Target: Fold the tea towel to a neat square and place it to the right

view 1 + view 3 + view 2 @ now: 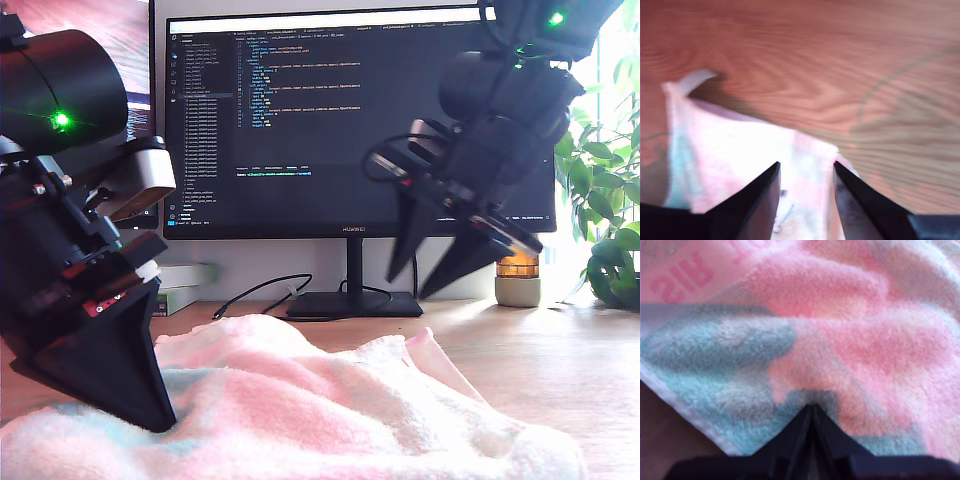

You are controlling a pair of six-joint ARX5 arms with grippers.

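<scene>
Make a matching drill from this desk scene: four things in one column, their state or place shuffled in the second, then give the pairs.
Things:
1. my first gripper
2. my second gripper
3. fluffy pink, mint-green and white checked tea towel
4. small orange-glowing lamp on a pale base

States or places:
A. lying rumpled on the wooden desk
B. open, raised above the towel's edge
C. standing by the monitor's foot, towards the exterior view's right
D. shut, tips pressed into the towel

Pairs: 1-D, 2-B, 3-A, 4-C

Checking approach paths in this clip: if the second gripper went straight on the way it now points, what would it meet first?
Probably the tea towel: my second gripper is open, raised, and aimed at the towel's far edge. The wooden table lies just beyond; depth is unclear.
</scene>
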